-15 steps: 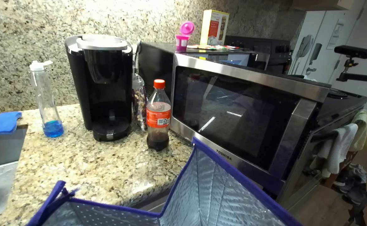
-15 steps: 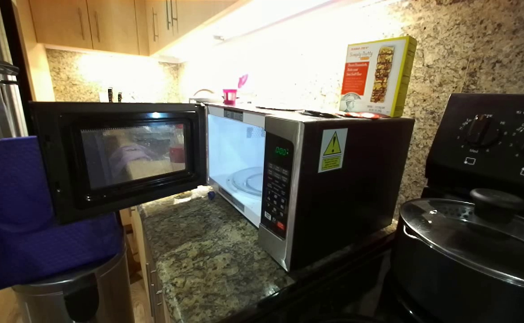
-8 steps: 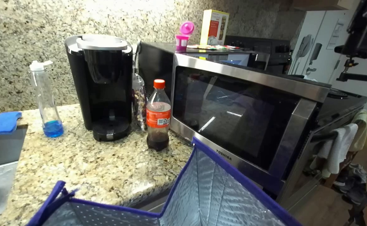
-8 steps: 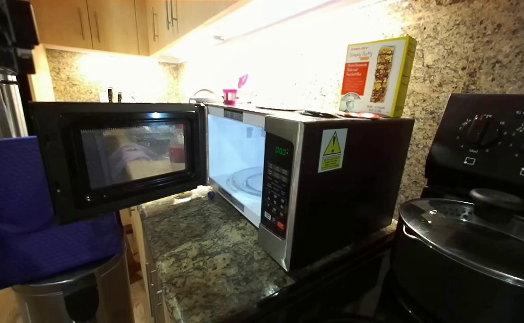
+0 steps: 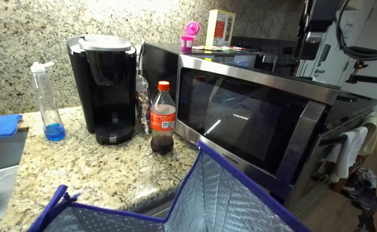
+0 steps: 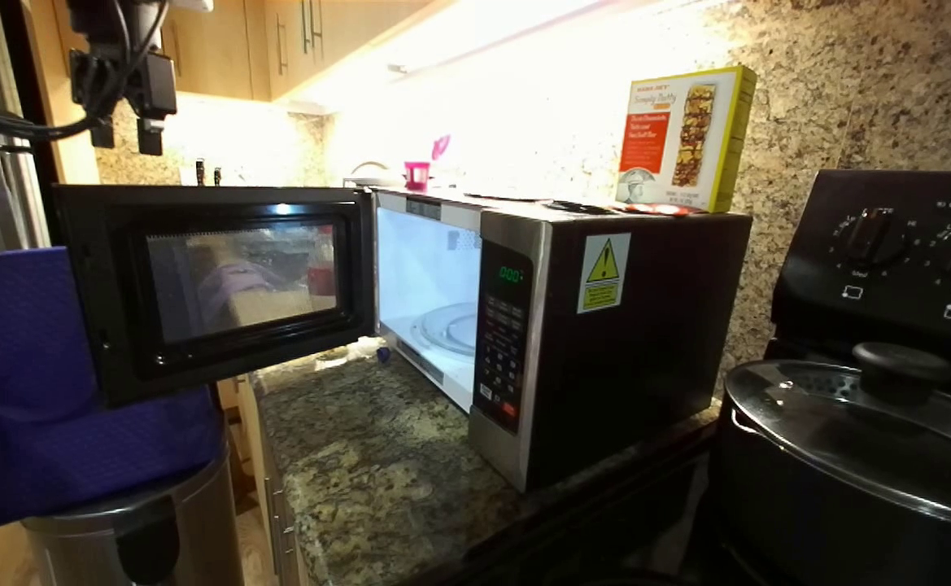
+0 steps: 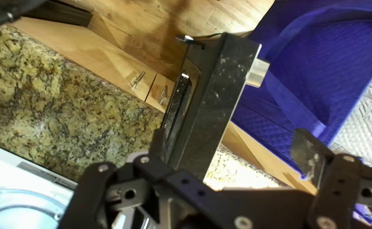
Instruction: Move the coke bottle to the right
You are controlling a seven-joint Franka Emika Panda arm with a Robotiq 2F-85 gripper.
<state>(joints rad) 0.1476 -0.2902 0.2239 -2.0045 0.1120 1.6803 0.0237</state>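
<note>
The coke bottle [image 5: 163, 120] stands upright on the granite counter in an exterior view, between the coffee maker and the open microwave door. It has a red cap, red label and dark cola near the bottom. In an exterior view a red patch [image 6: 320, 279] shows in the door window and may be this bottle. The bottle does not show in the wrist view. My gripper [image 7: 231, 141] is open and empty in the wrist view, above the microwave door. It hangs in the air at upper left in an exterior view [image 6: 127, 140], far from the bottle.
The open microwave door [image 5: 240, 119] stands between gripper and bottle. The black coffee maker [image 5: 106, 93] and a bottle with blue liquid [image 5: 54, 132] are left of the coke bottle. A purple insulated bag [image 5: 220, 187] is in front. A pink cup [image 5: 187, 43] stands on the microwave.
My arm has come into view at upper right in an exterior view and moved left. In an exterior view it has moved right from the upper left. The bottle has not moved.
</note>
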